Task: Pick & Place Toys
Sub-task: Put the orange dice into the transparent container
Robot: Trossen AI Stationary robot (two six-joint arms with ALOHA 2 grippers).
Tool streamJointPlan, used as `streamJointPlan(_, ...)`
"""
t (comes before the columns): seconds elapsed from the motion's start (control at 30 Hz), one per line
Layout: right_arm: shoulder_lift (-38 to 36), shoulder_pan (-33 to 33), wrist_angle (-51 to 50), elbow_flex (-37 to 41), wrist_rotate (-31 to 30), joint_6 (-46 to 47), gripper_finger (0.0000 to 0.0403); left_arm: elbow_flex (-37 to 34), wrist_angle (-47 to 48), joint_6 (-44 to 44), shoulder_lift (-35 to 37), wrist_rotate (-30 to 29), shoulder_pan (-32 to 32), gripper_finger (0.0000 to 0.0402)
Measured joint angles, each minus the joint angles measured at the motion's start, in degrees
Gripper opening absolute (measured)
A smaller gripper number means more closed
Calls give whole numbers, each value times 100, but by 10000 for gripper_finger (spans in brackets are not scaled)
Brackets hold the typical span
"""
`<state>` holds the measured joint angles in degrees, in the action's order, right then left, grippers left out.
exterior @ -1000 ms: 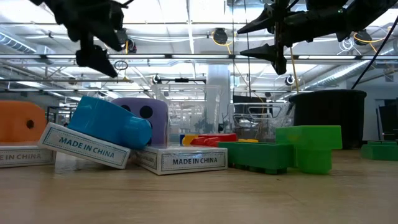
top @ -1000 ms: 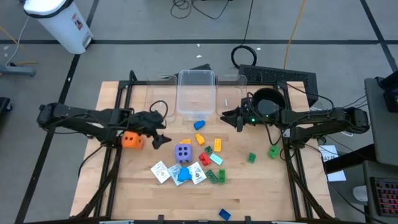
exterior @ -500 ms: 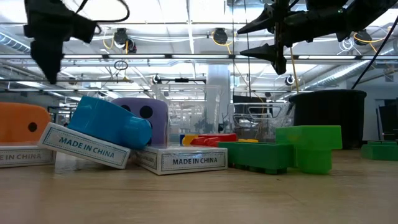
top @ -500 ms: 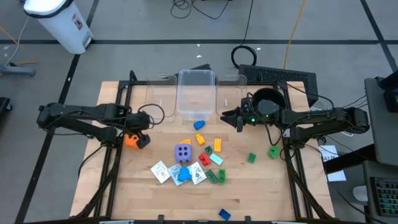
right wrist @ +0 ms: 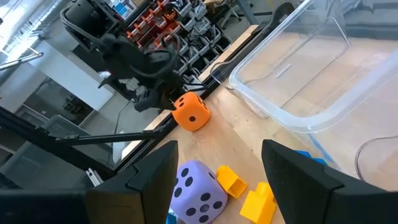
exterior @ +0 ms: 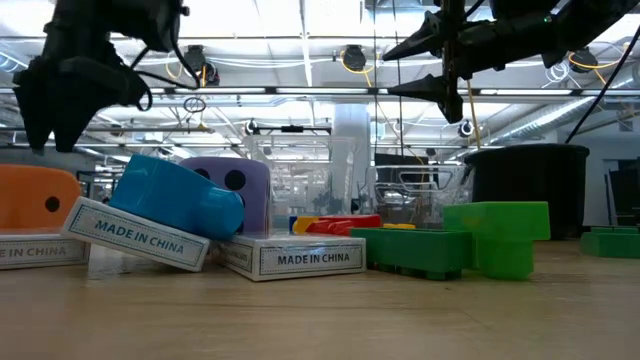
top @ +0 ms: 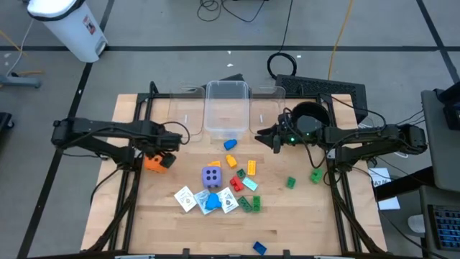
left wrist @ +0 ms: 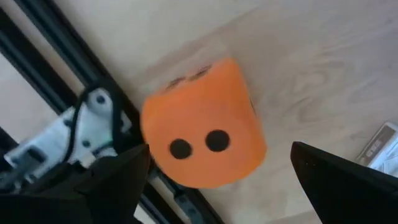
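Nearest the table's front edge sat a lone blue brick (top: 259, 247), then the playing cards (top: 185, 198) and purple die (top: 211, 176) mid-table. At about 9 o'clock, the left gripper (top: 164, 144) hung right over the orange die (top: 152, 162), fingers spread wide, not touching it. Out at 2 o'clock, the right gripper (top: 264, 136) hovered open and empty beside the clear bin (top: 227, 92).

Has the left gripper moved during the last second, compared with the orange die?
Yes. The left gripper has drawn back toward the table's left edge: before, it reached past the orange die toward the purple die; now it hovers open above the orange die.
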<state>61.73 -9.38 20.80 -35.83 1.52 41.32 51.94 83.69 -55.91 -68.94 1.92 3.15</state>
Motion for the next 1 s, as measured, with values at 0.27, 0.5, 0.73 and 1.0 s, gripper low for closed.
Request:
streamJointPlan(0.27,0,8,-14,0,2,-14,226,0,-236,-280,-476,299,-223,392)
streamJointPlan(0.5,0,8,-14,0,2,-136,226,-189,-1365,-452,-495,711,-369,392)
streamJointPlan(0.73,0,8,-35,0,4,-195,226,-340,-1733,-699,-473,652,-441,392)
streamJointPlan(1.0,2,-3,-60,0,4,-379,226,-273,-3857,-517,-233,722,-441,392)
